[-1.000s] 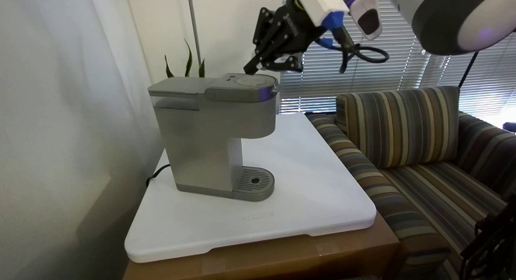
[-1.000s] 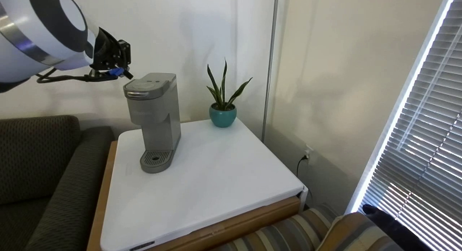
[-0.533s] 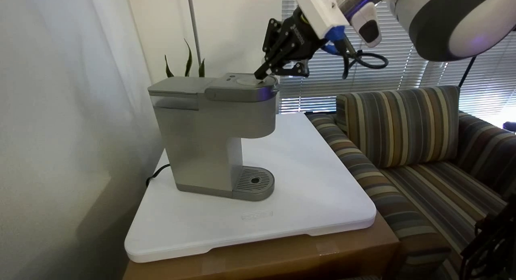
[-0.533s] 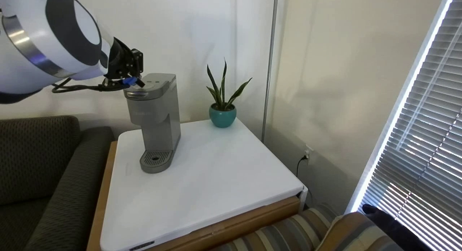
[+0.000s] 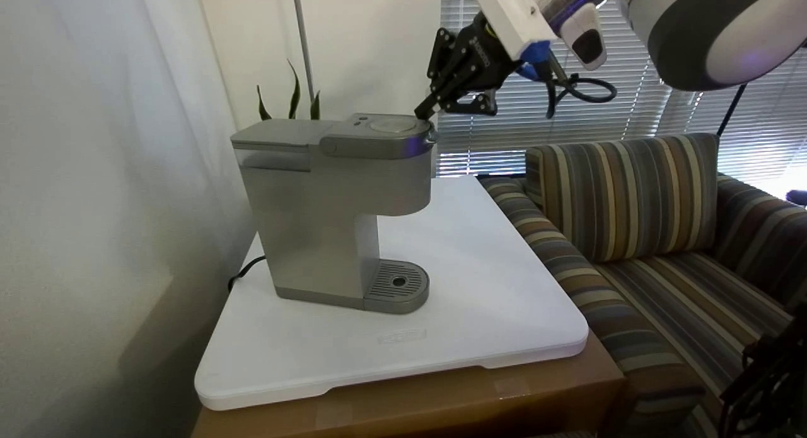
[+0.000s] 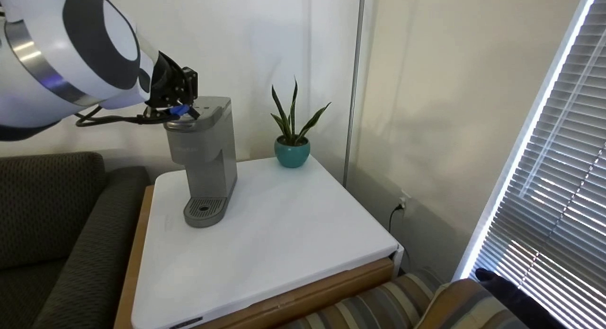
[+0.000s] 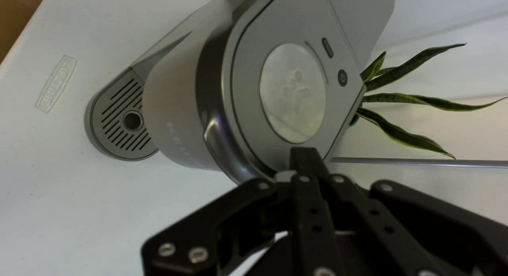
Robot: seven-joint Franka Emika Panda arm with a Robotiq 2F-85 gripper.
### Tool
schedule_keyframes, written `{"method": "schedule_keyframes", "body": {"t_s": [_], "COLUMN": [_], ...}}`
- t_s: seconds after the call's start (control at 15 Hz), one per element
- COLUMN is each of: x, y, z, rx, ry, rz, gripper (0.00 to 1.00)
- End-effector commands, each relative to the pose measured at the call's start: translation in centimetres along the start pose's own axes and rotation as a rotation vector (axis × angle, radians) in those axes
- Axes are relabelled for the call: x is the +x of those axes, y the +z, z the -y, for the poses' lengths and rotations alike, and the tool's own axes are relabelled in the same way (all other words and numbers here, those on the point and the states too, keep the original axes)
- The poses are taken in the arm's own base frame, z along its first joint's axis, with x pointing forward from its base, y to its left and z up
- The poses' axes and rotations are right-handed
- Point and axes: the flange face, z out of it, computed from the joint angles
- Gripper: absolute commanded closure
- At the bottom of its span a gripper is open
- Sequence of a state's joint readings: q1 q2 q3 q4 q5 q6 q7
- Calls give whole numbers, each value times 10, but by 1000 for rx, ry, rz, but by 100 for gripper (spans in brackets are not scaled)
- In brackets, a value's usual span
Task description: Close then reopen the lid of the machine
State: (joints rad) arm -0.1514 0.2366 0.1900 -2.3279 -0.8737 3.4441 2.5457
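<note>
One grey Keurig coffee maker point(image 5: 321, 217) stands upright on a white Lifetime tabletop point(image 5: 498, 287), with a brown cardboard box point(image 5: 454, 403) beneath; its lid point(image 5: 378, 138) lies flat in the closed position. Clock bearings take twelve as the top of each view. At the lid's front rim, six o'clock from the round pale disc point(image 7: 293, 93) in the wrist view, the Robotiq gripper point(image 7: 305, 159) shows its fingers narrow and together, covering part of that rim; contact with the lid cannot be told. A thin metal pole point(image 7: 416, 162) runs at four o'clock. Around the coffee maker in an exterior view: Panda arm point(image 6: 80, 49) at ten, snake plant point(image 6: 292, 118) in a teal pot point(image 6: 292, 154) between two and three, venetian blind point(image 6: 558, 154) at three, dark sofa point(image 6: 52, 210) at eight. In an exterior view: striped armchair point(image 5: 668, 293) at three, power cord point(image 5: 243, 272) at eight, leaf tips at eleven, the pot hidden by the coffee maker.
</note>
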Motion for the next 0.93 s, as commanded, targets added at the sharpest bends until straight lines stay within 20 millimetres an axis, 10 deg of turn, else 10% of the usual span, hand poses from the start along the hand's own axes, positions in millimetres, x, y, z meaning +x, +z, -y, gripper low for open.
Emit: {"method": "schedule_keyframes", "body": {"t_s": [0.0,0.87], "x": [13,9], "y": [-8,2], "z": [-16,-45], "rx": [-58,-156], "ry": [-10,-40], "rz": [-89,-143], "gripper": [100,100]}}
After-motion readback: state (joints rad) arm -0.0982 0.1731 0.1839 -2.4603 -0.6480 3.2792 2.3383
